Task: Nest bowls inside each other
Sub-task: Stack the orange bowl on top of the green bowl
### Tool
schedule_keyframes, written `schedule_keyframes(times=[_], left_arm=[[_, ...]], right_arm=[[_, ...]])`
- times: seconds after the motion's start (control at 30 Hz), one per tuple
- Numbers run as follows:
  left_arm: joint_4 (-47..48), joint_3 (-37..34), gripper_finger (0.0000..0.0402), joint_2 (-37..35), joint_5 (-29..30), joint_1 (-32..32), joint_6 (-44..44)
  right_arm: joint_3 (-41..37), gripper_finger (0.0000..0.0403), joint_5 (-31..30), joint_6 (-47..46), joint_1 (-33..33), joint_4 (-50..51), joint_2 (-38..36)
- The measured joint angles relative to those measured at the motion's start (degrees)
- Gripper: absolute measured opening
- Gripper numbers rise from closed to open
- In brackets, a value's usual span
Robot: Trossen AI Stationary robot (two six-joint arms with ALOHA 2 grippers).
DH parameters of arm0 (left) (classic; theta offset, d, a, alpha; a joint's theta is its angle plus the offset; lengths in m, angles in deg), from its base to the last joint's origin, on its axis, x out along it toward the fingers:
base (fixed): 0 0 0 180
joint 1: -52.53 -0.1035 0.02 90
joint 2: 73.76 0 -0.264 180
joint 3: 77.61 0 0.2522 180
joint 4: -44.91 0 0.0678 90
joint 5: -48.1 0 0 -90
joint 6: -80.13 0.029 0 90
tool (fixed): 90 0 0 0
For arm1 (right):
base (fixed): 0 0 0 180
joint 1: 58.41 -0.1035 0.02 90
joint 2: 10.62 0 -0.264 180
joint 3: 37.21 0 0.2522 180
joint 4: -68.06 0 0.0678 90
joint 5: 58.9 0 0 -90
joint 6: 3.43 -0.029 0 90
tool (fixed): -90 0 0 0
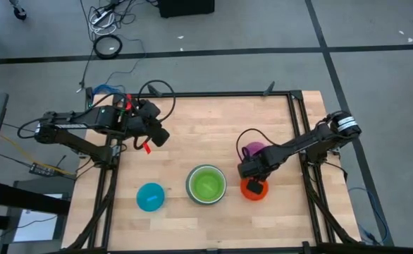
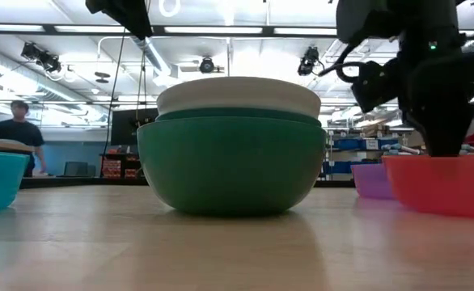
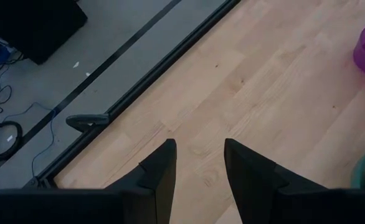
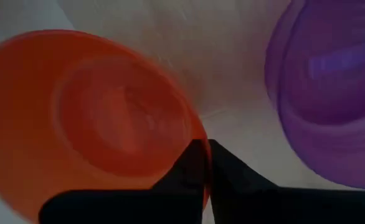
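Observation:
A stack of nested bowls [image 1: 206,185] stands near the table's front middle, lime innermost from above; in the low view it shows teal-green outside and white on top [image 2: 233,153]. A light blue bowl [image 1: 150,197] stands to its left. The orange bowl [image 1: 254,189] stands to its right, with the purple bowl [image 1: 254,149] just behind it. My right gripper [image 4: 205,152] points down, shut on the orange bowl. My left gripper [image 3: 200,152] hangs open above bare wood at the far left [image 1: 161,137]. My right gripper pinches the orange bowl's rim [image 4: 194,124] on the side that faces the purple bowl [image 4: 332,87], one finger inside the bowl and one outside. The fingers come from above, pointing down. The bowl stands upright with its base on the table [image 2: 443,186].
A black metal frame [image 1: 294,134] runs along the table's edges. Bare wood lies between the bowls and the far edge [image 1: 206,127]. Beyond the table, a person [image 2: 14,133] stands in the room at the left.

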Motion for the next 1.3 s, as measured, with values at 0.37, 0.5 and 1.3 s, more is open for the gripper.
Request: schedule_keyframes(times=[0.37,0.5,1.3], left_arm=[[-0.15,0.00,0.0144,0.00,0.00,0.00,0.02],[-0.61,0.00,0.0144,0.00,0.23,0.00,0.04],[-0.48,0.00,0.0144,0.02,0.55,0.02,0.00]], right_arm=[[6.58,0.0000,1.46,3.83,2.48,-4.71,-11.17],[7.83,0.0000,1.48,8.25,3.68,-18.03,-9.41],[17.58,0.0106,1.92,18.85,8.32,-25.17,4.77]])
